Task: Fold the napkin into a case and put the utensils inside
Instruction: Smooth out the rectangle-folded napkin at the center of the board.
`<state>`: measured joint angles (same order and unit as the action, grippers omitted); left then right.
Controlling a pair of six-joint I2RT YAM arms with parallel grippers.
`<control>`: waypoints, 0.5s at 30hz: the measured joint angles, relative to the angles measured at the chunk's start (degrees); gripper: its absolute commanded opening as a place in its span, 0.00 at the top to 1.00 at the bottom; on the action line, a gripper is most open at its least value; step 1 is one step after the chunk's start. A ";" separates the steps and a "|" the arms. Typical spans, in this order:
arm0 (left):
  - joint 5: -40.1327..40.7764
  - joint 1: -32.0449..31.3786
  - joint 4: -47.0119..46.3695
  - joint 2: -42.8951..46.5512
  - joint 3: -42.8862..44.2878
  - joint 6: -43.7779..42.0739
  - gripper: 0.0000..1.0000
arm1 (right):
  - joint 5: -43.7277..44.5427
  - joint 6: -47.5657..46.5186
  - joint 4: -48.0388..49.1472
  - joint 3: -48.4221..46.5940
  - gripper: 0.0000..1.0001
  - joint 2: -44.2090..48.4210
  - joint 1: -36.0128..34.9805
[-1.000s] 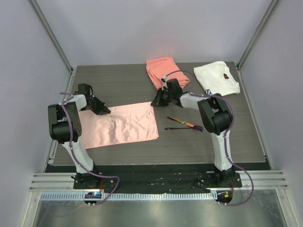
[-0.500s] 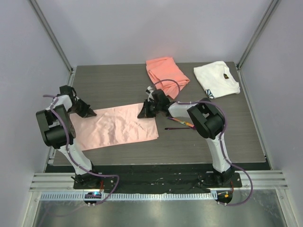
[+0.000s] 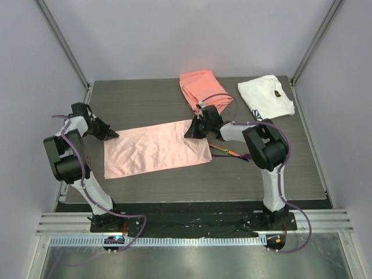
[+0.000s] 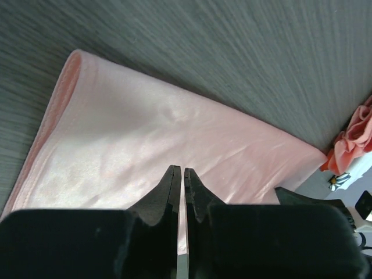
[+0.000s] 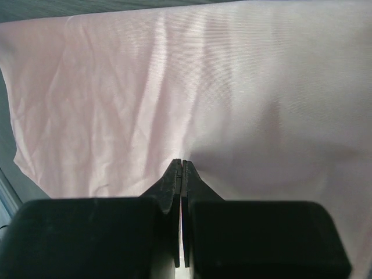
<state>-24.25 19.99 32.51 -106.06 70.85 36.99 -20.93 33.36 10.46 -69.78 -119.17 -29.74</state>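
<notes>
The glossy pale-pink napkin (image 3: 157,148) lies flat as a wide rectangle across the middle of the table, pulled smooth between the two arms. My left gripper (image 3: 112,135) is at its far-left corner, and in the left wrist view the left gripper (image 4: 178,168) is nearly shut above the napkin (image 4: 174,133), holding nothing. At the napkin's far-right corner, my right gripper (image 3: 190,132) is shut on the cloth. In the right wrist view the napkin (image 5: 232,87) spreads beyond the right gripper (image 5: 182,161). The dark utensils (image 3: 229,153) lie just right of the napkin, partly hidden by its edge and the right arm.
A thicker coral-orange cloth (image 3: 203,87) is bunched at the back centre, just behind the right gripper; it also shows as the coral cloth (image 4: 351,145) in the left wrist view. A folded white cloth (image 3: 266,96) with a dark mark lies at the back right. The dark table (image 3: 145,102) ends at raised side rails.
The napkin has slid to the right and is stretched smoother; its right edge now reaches the utensils. The right gripper moved right with it. The left gripper moved left and rose.
</notes>
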 measured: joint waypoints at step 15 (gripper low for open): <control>-1.53 2.86 -4.39 -7.21 2.54 4.85 0.95 | -6.91 11.61 7.67 -27.19 0.99 -17.27 -10.97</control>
<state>-25.78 22.85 28.12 -113.27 73.38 41.85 -27.83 44.97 18.13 -96.97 -136.44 -40.71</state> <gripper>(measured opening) 0.056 0.015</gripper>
